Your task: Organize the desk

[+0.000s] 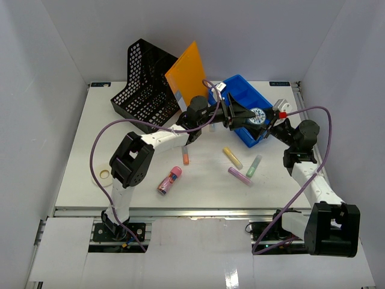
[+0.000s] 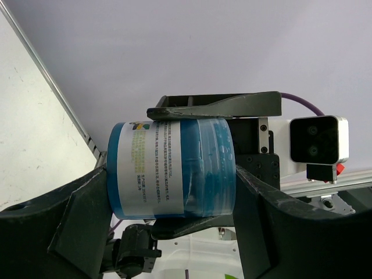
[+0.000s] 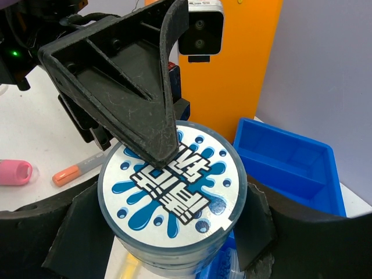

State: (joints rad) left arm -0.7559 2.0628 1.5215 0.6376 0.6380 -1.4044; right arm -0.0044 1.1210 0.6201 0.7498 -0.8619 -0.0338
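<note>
A round blue tub [image 1: 257, 116] with a splash-pattern lid is held in the air over the near end of the blue tray [image 1: 240, 90], above the white desk [image 1: 78, 156]. My left gripper [image 1: 243, 114] is shut on it end to end, with one finger on the lid and one on the base. My right gripper [image 1: 269, 123] is shut on its sides. In the left wrist view the tub [image 2: 174, 168] lies sideways between my left gripper's [image 2: 171, 174] fingers. In the right wrist view the tub's lid [image 3: 172, 186] fills the gap of my right gripper [image 3: 174, 197].
A black mesh file holder [image 1: 144, 84] and an orange folder [image 1: 189, 72] stand at the back. On the desk lie an orange marker [image 1: 186, 156], a pink-capped tube [image 1: 169, 180], yellow [image 1: 233, 158], green [image 1: 254, 165] and purple [image 1: 239, 176] markers, and a tape ring [image 1: 104, 174].
</note>
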